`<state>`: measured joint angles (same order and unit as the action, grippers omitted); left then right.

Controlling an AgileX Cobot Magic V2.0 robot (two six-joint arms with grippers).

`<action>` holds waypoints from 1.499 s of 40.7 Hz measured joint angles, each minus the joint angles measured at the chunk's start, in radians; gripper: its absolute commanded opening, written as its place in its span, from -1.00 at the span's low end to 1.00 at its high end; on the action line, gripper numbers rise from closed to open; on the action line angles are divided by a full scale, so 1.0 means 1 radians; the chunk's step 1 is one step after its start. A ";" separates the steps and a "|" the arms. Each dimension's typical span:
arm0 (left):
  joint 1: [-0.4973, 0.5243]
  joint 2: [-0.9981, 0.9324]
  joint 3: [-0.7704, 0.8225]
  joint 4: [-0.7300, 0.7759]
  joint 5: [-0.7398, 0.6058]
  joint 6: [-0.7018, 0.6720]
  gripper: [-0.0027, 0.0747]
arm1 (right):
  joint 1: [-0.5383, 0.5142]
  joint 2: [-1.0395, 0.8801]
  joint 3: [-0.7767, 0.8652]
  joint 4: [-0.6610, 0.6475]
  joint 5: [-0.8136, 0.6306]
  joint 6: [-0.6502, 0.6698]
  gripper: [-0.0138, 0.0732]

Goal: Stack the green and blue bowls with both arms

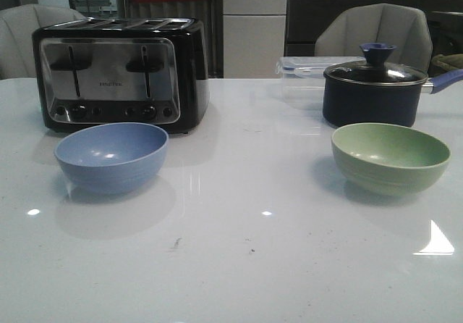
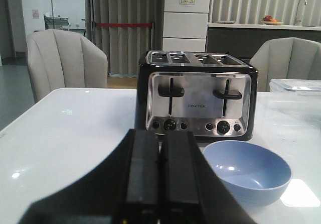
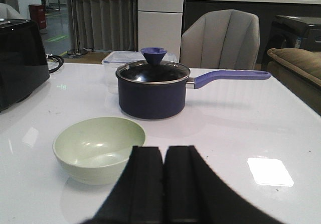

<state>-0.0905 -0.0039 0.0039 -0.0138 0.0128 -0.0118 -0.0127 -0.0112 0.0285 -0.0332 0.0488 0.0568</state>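
White table [image 1: 239,265]: carries all items; in the front view neither arm is visible.

Toaster [image 1: 119,73]: at 10 o'clock on the table, directly behind the blue bowl.

Navy pot [image 1: 375,87]: at 2 o'clock, glass lid on, handle pointing right, directly behind the green bowl. A clear container [image 1: 304,77] sits just beside it.

Blue bowl [image 1: 111,156]: upright and empty at 9 o'clock, well apart from the green bowl [image 1: 391,156] at 3 o'clock, also upright and empty. Stacking has not begun.

Left gripper [image 2: 161,184]: fingers pressed together, holding nothing. The blue bowl [image 2: 247,173] lies ahead of it toward 1 o'clock; this arm is the nearer one.

Right gripper [image 3: 164,189]: fingers together, empty. The green bowl [image 3: 99,148] lies ahead toward 11 o'clock; this arm is nearer it.

Both bowls are round, so no long axis constrains the approach. Each gripper probably has to open, then angle inward toward its bowl's rim.
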 measured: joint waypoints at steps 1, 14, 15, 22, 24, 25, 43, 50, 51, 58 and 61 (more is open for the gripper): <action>0.000 0.000 0.000 0.000 0.000 0.000 -0.69 | 0.000 0.000 0.000 0.000 0.000 0.000 -0.56; 0.000 0.000 0.000 0.000 0.000 0.000 -0.69 | 0.000 0.000 0.000 0.000 0.000 0.000 -0.56; 0.000 0.000 0.000 0.000 0.000 0.000 -0.69 | 0.000 0.000 0.000 0.000 0.000 0.000 -0.56; 0.000 0.000 0.000 0.000 0.000 0.000 -0.69 | 0.000 0.000 0.000 0.000 0.000 0.000 -0.56; 0.000 0.000 0.000 0.000 0.000 0.000 -0.69 | 0.000 0.000 0.000 0.000 0.000 0.000 -0.56; 0.000 0.000 0.000 0.000 0.000 0.000 -0.69 | 0.000 0.000 0.000 0.000 0.000 0.000 -0.56; 0.000 0.000 -0.143 0.002 -0.052 0.000 -0.69 | 0.000 0.000 -0.164 0.000 0.016 0.000 -0.56; 0.000 0.033 -0.344 0.002 0.055 0.000 -0.69 | 0.000 0.050 -0.342 0.000 0.111 0.000 -0.56; 0.000 0.054 -0.375 0.002 0.085 0.000 -0.69 | 0.000 0.070 -0.371 0.000 0.130 0.000 -0.56; 0.000 0.191 -0.549 0.002 0.263 0.000 -0.69 | 0.000 0.224 -0.543 0.000 0.292 0.000 -0.56; 0.000 0.257 -0.599 0.003 0.349 0.000 -0.69 | 0.000 0.287 -0.593 0.000 0.359 0.000 -0.56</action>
<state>-0.0905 0.2527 -0.5956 -0.0104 0.3613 -0.0118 -0.0127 0.2759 -0.5645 -0.0332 0.4076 0.0568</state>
